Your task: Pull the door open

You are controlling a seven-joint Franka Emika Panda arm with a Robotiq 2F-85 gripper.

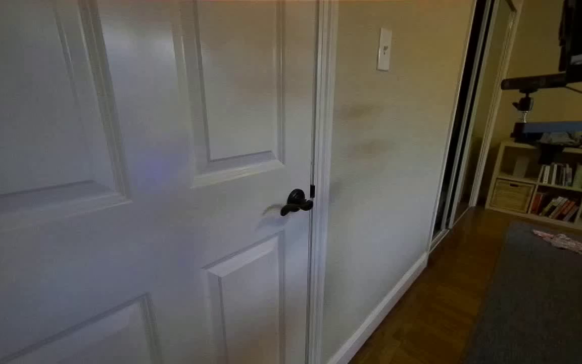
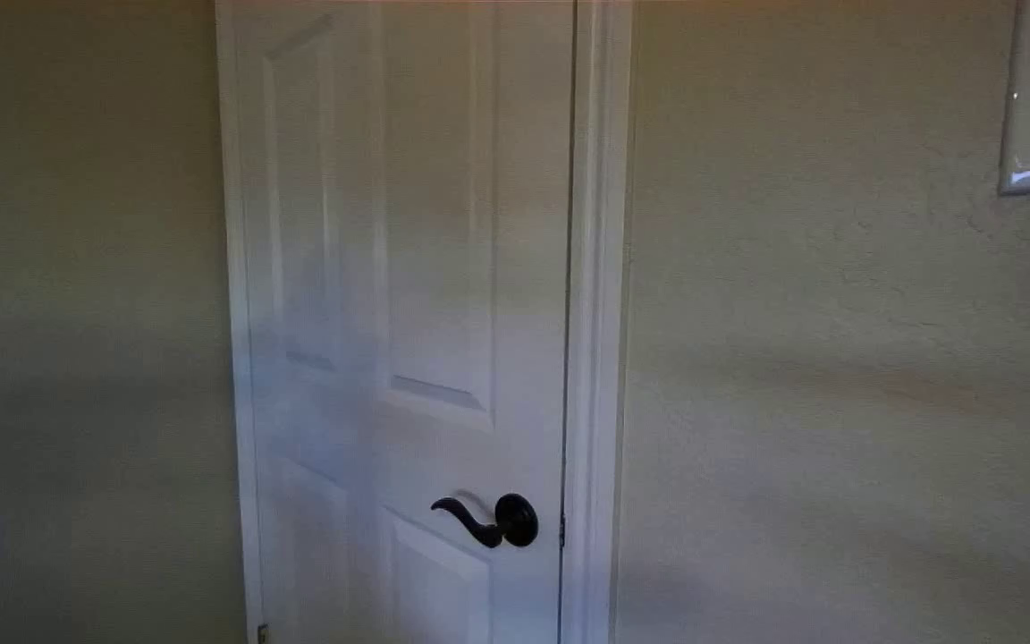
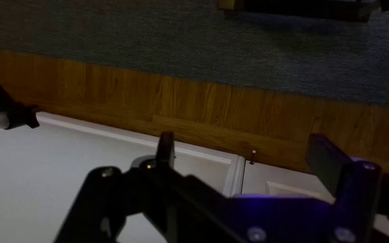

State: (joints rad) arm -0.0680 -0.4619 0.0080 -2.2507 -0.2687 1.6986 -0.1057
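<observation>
The door (image 1: 159, 217) is tall, white and panelled, and it also shows in an exterior view (image 2: 426, 447). It stands shut in its white frame (image 2: 600, 322). Its dark lever handle (image 1: 296, 203) is near the edge by the frame and also shows in an exterior view (image 2: 488, 523). My gripper (image 3: 243, 152) is open, with nothing between its fingers. In the wrist view the lower part of a white panelled door (image 3: 258, 173) lies behind the fingers, apart from them. The handle does not show there. The gripper is out of view in one exterior view.
A plain wall with a light switch (image 1: 384, 49) is beside the door. A dark rug (image 3: 181, 44) lies on the wooden floor (image 3: 194, 104). A small door stop (image 3: 252, 158) sticks out near the floor. Dark equipment (image 3: 19, 114) shows at the left. A shelf (image 1: 533, 180) stands further off.
</observation>
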